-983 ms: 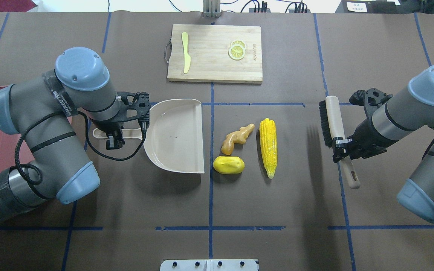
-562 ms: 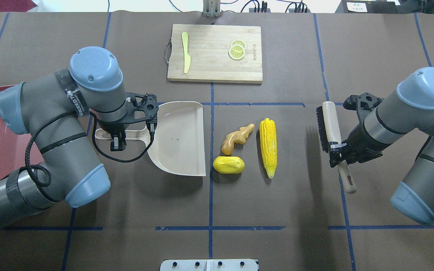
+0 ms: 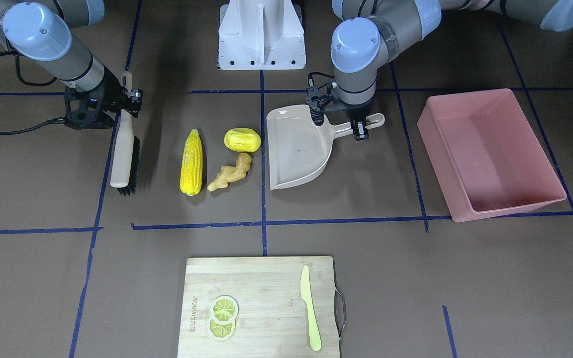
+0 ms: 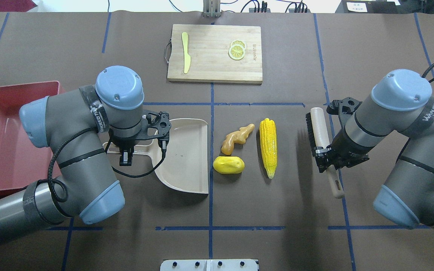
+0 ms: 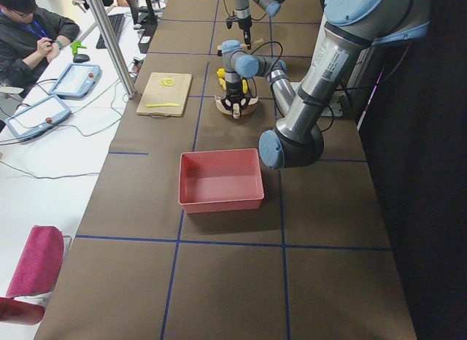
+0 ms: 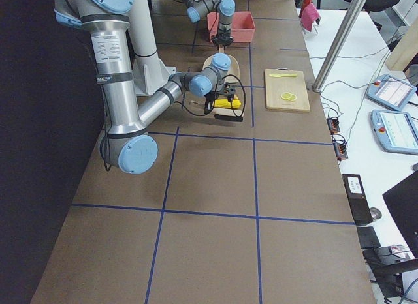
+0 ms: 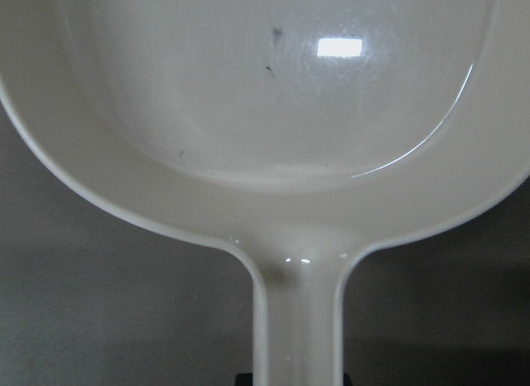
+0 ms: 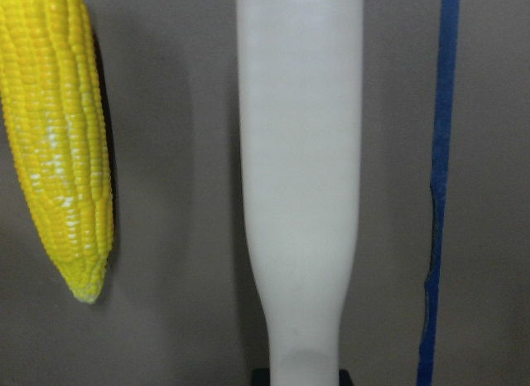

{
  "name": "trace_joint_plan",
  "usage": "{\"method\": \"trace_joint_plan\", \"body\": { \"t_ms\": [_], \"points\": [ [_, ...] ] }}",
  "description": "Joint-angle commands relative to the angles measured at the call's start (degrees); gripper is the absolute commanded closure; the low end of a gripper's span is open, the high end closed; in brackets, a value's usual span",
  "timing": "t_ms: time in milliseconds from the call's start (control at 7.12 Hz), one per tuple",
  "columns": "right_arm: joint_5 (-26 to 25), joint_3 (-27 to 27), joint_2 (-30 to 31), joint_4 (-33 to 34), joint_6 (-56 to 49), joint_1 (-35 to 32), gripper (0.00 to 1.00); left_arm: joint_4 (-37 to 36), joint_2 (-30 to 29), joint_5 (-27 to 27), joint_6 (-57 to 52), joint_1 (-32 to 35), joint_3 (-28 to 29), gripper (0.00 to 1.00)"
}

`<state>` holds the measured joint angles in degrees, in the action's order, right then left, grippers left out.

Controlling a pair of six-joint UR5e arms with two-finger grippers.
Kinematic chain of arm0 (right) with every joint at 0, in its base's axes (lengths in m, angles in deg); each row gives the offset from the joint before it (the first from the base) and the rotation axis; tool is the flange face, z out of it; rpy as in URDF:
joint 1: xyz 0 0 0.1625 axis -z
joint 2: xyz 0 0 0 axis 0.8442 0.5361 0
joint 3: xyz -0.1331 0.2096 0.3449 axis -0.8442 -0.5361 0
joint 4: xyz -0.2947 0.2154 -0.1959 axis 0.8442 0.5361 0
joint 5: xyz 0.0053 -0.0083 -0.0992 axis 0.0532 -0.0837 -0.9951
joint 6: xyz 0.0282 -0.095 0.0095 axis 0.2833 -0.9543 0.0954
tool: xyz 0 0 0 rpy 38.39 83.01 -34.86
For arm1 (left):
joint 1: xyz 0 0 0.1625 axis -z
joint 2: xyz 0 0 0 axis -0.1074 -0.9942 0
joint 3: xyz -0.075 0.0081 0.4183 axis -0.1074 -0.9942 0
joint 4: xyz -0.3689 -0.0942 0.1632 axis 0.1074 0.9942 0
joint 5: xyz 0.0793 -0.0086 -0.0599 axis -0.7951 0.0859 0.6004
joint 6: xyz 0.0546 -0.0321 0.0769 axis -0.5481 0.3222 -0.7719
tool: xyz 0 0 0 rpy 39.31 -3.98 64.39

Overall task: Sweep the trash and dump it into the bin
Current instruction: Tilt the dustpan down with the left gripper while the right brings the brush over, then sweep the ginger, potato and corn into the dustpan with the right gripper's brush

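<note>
We're poised to sweep: left tool (image 4: 126,150) clenches the dustpan (image 4: 185,158), right tool (image 4: 324,158) the brush (image 4: 317,128) (frame right); next, push corn (image 4: 268,145) leftward.

long yellow ribbed toy corn cob (image 4: 268,146): flat on brown tabletop (image 4: 277,207), pointed tip toward robot | rounded lumpy yellow potato-like piece (image 4: 228,165): near corn's tip, on its left | knobbly tan ginger root (image 4: 236,138): slanted, just beside corn, just beyond potato | large pink rectangular plastic tub (image 4: 2,124): upright, mouth up, far left, well apart from all three
</note>
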<state>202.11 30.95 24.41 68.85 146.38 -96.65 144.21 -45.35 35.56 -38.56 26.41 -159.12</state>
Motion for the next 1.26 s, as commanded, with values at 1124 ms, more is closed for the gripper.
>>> {"method": "trace_joint_plan", "body": {
  "t_ms": [1124],
  "points": [
    [-1.7, -9.2, -15.6, 6.1, 0.0, 7.5, 1.0, 0.1, -1.6, 0.0, 0.0, -1.0, 3.0, 1.0]
  ]
}}
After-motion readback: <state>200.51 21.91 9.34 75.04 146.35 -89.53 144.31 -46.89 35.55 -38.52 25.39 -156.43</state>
